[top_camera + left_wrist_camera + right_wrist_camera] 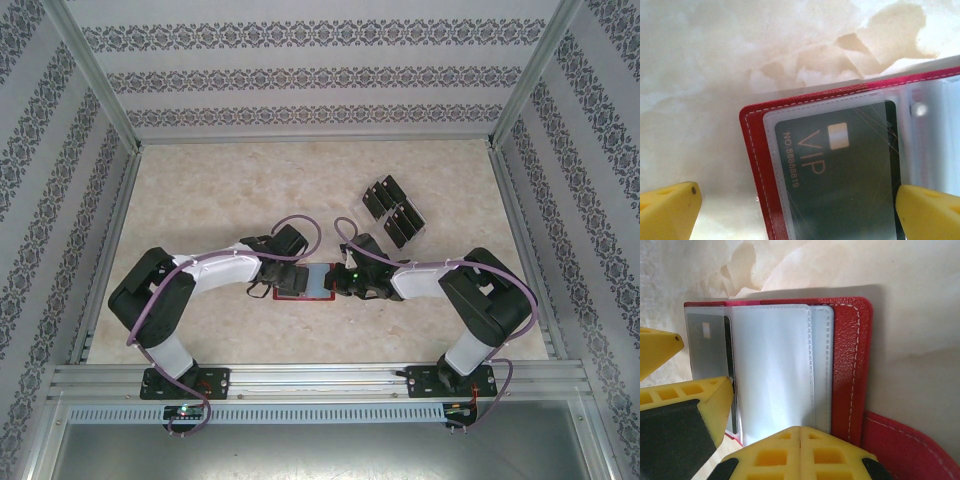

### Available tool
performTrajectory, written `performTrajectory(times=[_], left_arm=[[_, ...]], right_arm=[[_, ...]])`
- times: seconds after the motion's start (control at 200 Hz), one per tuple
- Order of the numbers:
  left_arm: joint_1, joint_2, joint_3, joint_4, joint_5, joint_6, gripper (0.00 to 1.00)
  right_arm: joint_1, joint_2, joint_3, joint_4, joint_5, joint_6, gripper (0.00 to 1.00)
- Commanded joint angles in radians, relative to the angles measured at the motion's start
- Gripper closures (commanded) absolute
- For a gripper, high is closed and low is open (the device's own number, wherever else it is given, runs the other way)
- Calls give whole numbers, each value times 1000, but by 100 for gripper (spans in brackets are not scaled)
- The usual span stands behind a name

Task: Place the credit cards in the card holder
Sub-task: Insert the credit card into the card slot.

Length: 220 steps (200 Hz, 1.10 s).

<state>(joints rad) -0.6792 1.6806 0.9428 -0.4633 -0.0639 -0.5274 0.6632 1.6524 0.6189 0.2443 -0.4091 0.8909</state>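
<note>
The left gripper (797,200) hangs released, its fingers spread wide to either side of a card (850,175). That card lies under the clear sleeve of the holder (754,160), directly beneath the gripper. It looks fully seated, its edge close to the sleeve's stitched border.

The right gripper (800,440) is clenched on nothing. Its closed tips sit on the pale pockets just ahead of it, apparently pinning the open holder flat on the table (200,190). Whether they actually press I cannot tell. The two grippers face each other across the holder, close together.

The step in hand seems to be finishing this insertion. It is best to lift the left gripper straight up, so no finger catches the sleeve and drags the card out. The right one should hold the holder down until the left is clear.

The other cards (395,210) lie well apart, beyond the right gripper, and are likely the next to fetch.
</note>
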Motion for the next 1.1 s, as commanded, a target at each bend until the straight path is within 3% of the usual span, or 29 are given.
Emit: performTrajectory(times=[0.0,0.25,0.35,0.47,0.565,0.789,1.094], left_arm=[[22,-25,-22,-41,-38,11,0],[24,-80,-5,-17,-7,24,0],[31,-119,7,-23,-3,21,0],[54,-161,-4,-21,15,15,0],[66,-183,-23,-32,11,15,0],[95,-226,-122,-10,14,9,0],[98,-229,-192,34,18,-3,0]], right_arm=[[-8,37,-7,-56,42,-1,100],[-11,12,29,-78,13,-22,98],[-13,-38,55,-106,6,-36,88],[-13,-118,87,-185,26,-57,70],[-13,-172,107,-263,57,-69,64],[39,-233,133,-437,187,-80,63],[135,-184,124,-420,230,-11,63]])
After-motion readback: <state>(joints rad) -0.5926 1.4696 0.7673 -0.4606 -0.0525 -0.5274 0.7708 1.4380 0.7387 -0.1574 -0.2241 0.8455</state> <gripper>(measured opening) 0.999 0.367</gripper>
